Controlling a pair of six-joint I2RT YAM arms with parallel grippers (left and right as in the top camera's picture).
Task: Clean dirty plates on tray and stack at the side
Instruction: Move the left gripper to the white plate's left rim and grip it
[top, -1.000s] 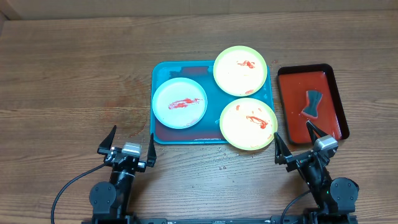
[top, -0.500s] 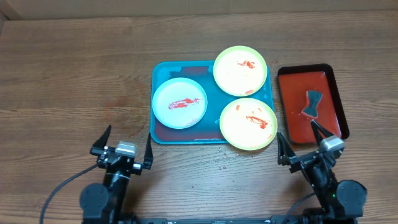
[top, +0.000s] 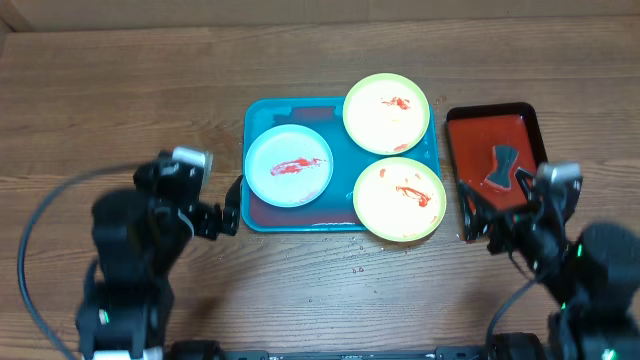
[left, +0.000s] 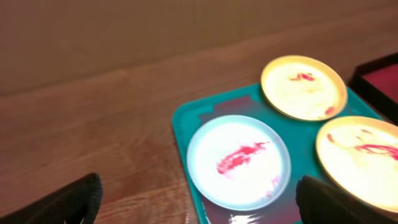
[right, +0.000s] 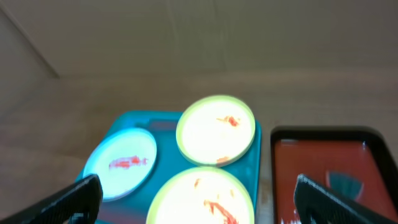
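On the wooden table (top: 120, 80), the turquoise tray (top: 262, 112) carries all three smeared plates. The light blue plate (top: 288, 166) is on its left, the far yellow-green plate (top: 386, 113) and near yellow-green plate (top: 399, 199) on its right, both overhanging the rim. My left gripper (left: 202, 202) sits beside the tray's near left corner. My right gripper (right: 202, 199) is by the dark red tray (top: 468, 150). Both are spread wide, gripping nothing.

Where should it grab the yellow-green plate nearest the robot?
Probably the yellow-green plate's near rim, approached from the robot's side: it lies flat and wide, and that edge overhangs the turquoise tray, leaving room for a finger beneath.
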